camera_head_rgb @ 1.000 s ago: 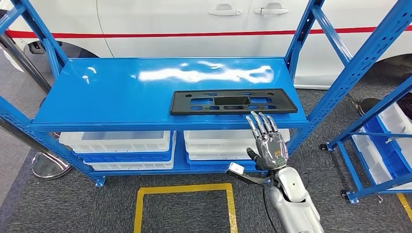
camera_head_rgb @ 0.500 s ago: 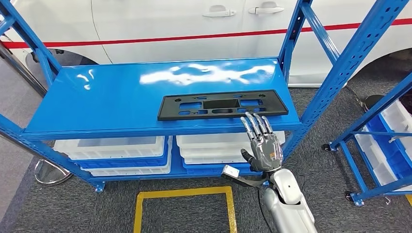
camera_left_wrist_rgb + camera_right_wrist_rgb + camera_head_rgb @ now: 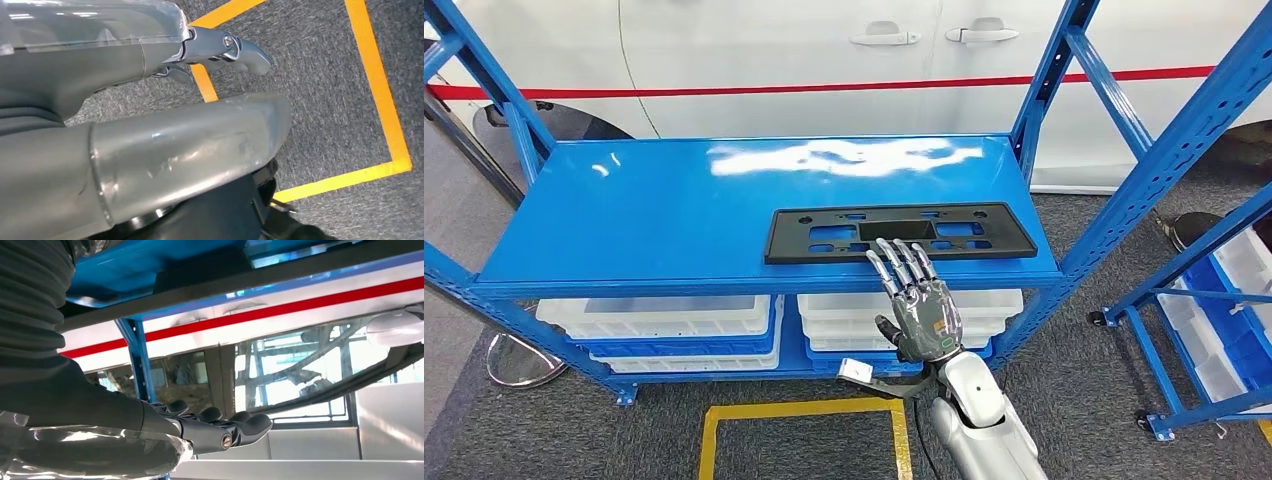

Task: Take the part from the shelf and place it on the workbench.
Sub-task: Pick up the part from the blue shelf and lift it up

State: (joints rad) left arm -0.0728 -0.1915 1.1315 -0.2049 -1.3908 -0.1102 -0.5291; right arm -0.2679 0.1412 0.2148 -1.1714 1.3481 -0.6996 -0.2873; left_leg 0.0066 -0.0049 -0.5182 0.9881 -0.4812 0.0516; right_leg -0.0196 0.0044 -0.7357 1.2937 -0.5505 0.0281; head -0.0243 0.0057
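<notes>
**Robot's right hand raised at shelf edge, black part lying flat beyond**

Head view: the right hand (image 3: 919, 312) is up in front of the blue shelf (image 3: 664, 215), back of hand toward the camera, fingers (image 3: 896, 262) straight and spread, holding nothing. Fingertips overlap the near edge of the black part (image 3: 899, 232) in the pic; can't tell whether they touch it. The part, a long flat plate w/ cut-outs, lies on the shelf's top deck toward the right front. White bins (image 3: 659, 318) sit on the lower level. A white car w/ red stripe (image 3: 824, 60) stands behind the shelf; yellow floor tape (image 3: 804, 412) marks a square on the grey carpet below.

Left wrist view: the left hand (image 3: 150, 100) hangs over the carpet and yellow tape; a thick grey thumb and one dark finger show, nothing visibly held, but how far open it is can't be told.

Right wrist view: the right hand's fingers (image 3: 235, 427) lie straight and side by side, empty, above the shelf's blue edge, w/ the car's red stripe beyond.
</notes>
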